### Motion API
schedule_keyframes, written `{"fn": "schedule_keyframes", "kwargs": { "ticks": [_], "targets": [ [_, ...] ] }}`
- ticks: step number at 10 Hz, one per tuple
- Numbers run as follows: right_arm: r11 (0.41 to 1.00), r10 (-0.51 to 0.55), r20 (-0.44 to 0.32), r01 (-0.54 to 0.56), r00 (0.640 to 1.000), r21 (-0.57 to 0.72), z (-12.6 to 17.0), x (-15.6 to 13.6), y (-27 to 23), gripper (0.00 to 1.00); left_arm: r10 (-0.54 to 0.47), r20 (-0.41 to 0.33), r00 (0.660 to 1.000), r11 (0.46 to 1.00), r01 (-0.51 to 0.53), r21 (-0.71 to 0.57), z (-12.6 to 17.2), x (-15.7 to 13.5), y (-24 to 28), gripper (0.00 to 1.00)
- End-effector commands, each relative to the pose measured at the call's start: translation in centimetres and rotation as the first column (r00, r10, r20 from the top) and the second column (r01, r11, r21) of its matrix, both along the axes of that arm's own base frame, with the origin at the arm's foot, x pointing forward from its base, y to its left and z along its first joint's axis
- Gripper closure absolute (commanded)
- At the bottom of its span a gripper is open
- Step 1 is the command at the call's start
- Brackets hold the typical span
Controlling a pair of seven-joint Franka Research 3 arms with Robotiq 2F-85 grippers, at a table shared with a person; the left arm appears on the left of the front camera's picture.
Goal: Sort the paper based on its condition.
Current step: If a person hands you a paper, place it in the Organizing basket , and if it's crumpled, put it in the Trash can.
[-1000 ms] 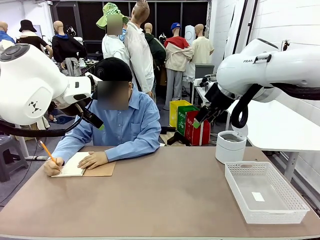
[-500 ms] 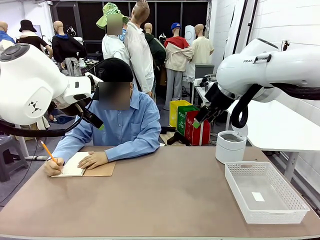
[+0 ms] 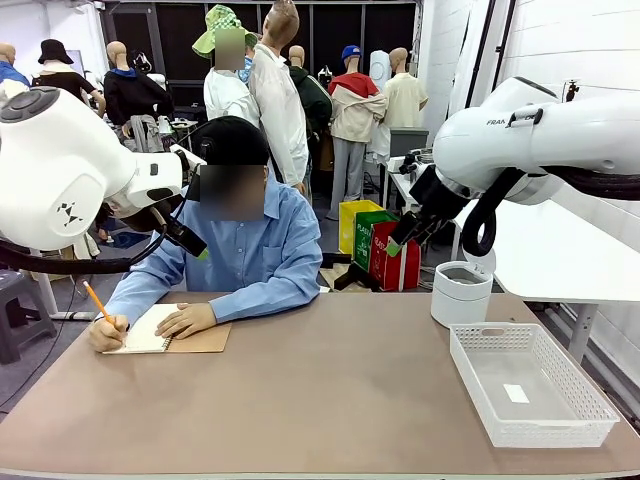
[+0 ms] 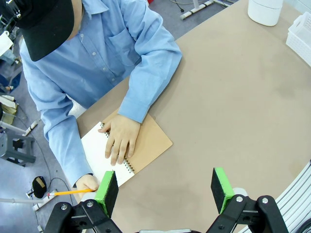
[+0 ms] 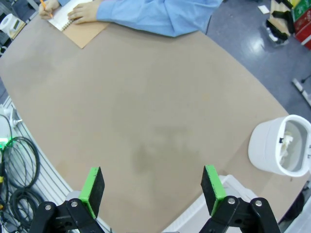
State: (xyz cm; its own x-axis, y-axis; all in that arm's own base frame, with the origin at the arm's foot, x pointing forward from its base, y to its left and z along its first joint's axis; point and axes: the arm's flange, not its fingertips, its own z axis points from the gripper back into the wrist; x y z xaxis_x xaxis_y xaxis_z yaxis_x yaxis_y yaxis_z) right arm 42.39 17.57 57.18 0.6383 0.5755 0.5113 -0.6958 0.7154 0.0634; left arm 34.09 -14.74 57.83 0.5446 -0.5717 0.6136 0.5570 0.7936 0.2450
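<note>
Brown tabletop point(image 3: 330, 400), white wall point(image 3: 570, 40) beside it.
Left jaws and right jaws hang released; notebook point(image 3: 200, 341) at far-left edge, white basket point(image 3: 530, 436) at right edge.

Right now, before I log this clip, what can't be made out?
Writing on the notebook: left wrist view, too small, partly under the person's hand.
Contents of the white bin: right wrist view, something pale inside, shaded by its wall; crumpled paper or not, cannot tell.
White patch in the basket: front view, too small to identify.
</note>
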Motion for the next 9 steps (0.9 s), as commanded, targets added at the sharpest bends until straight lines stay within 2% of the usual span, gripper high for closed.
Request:
{"fn": "schedule_keyframes", "kwargs": {
  "ticks": [1, 9],
  "targets": [
    [1.000, 0.001, -0.005, -0.001, 1.000, -0.004, 0.03, -0.05, 0.01, 0.00, -0.002, 0.002, 1.000, 1.000, 0.002, 0.003, 0.00, -0.02, 0.01, 0.00],
    [1.000, 0.001, -0.005, -0.001, 1.000, -0.004, 0.03, -0.05, 0.01, 0.00, -0.002, 0.002, 1.000, 1.000, 0.002, 0.003, 0.00, -0.02, 0.01, 0.00]
  ]
}}
